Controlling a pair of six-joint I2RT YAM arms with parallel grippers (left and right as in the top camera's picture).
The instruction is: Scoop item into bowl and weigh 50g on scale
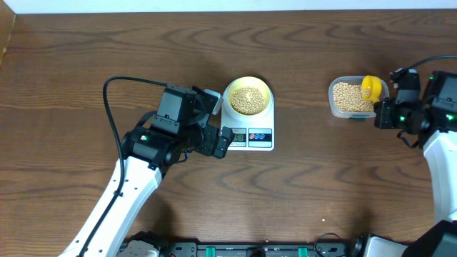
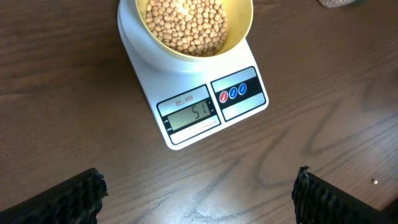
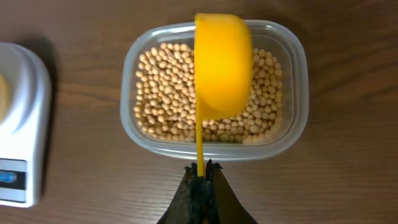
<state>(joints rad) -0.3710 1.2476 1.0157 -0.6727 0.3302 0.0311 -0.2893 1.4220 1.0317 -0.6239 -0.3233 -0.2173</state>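
The left gripper [image 2: 199, 202] is held wide open above the table [image 2: 62, 112]. Just beyond it, toward 2 o'clock, the scale [image 2: 163, 73] is seen, with 51 shown on its display [image 2: 189, 115]. The bowl [image 2: 241, 30] is set on the far end of the scale and is filled with beans [image 2: 186, 25]. Well apart, at 3 o'clock of the scale, the right gripper [image 3: 202, 180] is clamped on the handle of a yellow scoop [image 3: 222, 62], which is held over a clear tub [image 3: 300, 74] of more beans
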